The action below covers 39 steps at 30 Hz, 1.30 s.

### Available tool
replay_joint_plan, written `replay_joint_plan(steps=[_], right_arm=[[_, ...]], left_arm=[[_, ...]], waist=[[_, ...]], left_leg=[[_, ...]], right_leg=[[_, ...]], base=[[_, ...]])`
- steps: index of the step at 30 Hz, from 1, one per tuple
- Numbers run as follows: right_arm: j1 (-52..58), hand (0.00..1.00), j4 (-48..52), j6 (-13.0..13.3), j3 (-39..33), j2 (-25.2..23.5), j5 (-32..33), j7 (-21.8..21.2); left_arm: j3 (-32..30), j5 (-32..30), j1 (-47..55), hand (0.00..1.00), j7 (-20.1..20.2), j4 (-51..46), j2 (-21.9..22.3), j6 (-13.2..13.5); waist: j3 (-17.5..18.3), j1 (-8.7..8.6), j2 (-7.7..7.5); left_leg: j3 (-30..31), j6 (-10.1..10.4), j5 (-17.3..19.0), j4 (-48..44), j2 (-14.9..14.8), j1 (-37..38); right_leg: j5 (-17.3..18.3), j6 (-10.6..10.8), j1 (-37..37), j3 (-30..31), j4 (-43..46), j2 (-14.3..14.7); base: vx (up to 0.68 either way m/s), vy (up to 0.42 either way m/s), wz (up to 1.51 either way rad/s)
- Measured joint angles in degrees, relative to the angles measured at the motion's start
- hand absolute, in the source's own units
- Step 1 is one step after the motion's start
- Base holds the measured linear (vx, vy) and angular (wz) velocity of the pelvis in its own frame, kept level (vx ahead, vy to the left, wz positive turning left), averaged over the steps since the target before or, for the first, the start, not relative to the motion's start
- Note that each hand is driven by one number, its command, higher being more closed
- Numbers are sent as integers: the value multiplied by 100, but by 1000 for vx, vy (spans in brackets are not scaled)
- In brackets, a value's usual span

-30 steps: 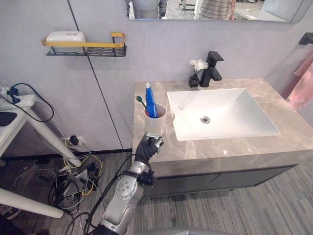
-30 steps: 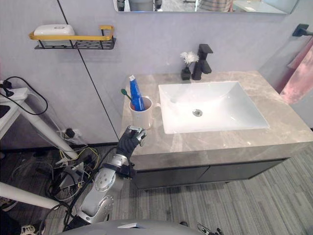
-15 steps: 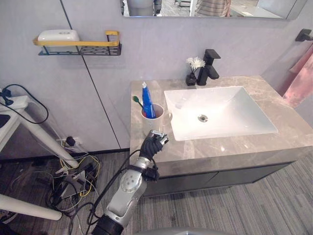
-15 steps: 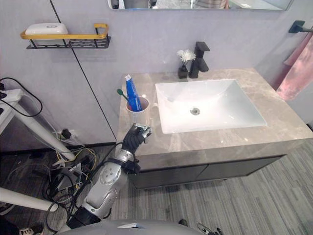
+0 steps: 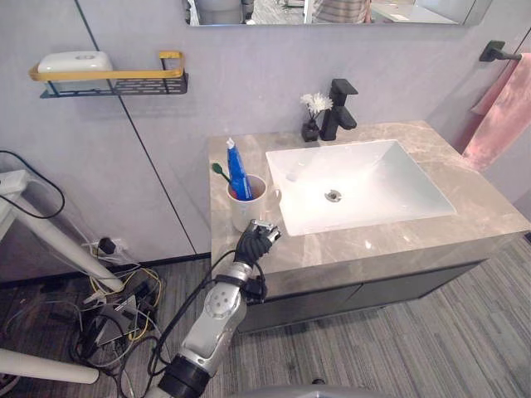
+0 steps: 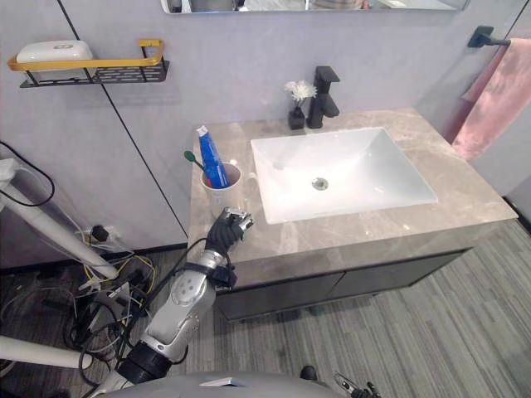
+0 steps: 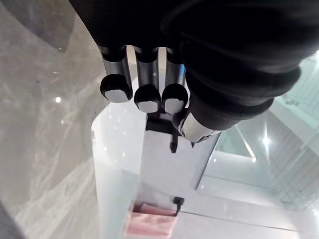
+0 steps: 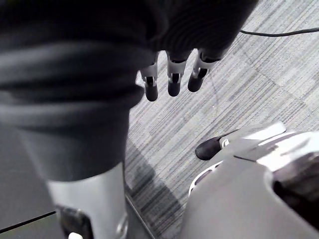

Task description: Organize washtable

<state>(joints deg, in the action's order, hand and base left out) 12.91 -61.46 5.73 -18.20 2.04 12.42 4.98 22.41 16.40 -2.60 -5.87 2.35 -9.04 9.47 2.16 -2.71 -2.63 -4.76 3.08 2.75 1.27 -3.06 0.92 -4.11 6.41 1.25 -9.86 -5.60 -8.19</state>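
The left hand (image 5: 254,242) sat at the front edge of the stone counter (image 5: 477,217), its fingers curled into a loose fist around nothing; its wrist view showed the dark tips tucked toward the palm. Whether the knuckles touched the stone could not be told. Just beyond it, at twelve o'clock, stood the white mug (image 5: 249,207), upright, with the blue toothpaste tube (image 5: 238,170) and the green toothbrush (image 5: 219,172) leaning inside it, so the brushing kit already seemed gathered in one holder at nine o'clock of the white sink (image 5: 390,195). The black faucet (image 5: 338,109) stood at the sink's twelve o'clock, a small flower vase (image 5: 311,126) just beside it at nine o'clock. Up at the mug's ten o'clock hung the wall shelf (image 5: 124,81) carrying a white soap box (image 5: 73,61). The fist probably meant the arm was between grasps, close to the mug as its likeliest next concern. The right hand (image 8: 172,79) hung over the floor, fingers relaxed and empty.
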Motion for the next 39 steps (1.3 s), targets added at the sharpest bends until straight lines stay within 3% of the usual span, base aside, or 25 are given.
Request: replay_joint_plan(steps=[20, 39], right_arm=[[5, 0, 5, -1, -181, -41, -2, -11], [13, 0, 25, -1, -183, -41, -4, -55]], left_arm=[[-668, -8, 0, 100, -250, 200, 72, -26], [-727, -390, -473, 100, -422, 783, 154, -40]], waist=[[1, -1, -1], [6, -14, -8]], left_leg=[[-176, -14, 39, -9, 0, 1], [-427, -29, 87, -53, 10, -41]], right_leg=[[-27, 12, 80, 162, 0, 2], [-106, 29, 260, 436, -1, 6]], base=[[3, 2, -4], [-1, 3, -7]])
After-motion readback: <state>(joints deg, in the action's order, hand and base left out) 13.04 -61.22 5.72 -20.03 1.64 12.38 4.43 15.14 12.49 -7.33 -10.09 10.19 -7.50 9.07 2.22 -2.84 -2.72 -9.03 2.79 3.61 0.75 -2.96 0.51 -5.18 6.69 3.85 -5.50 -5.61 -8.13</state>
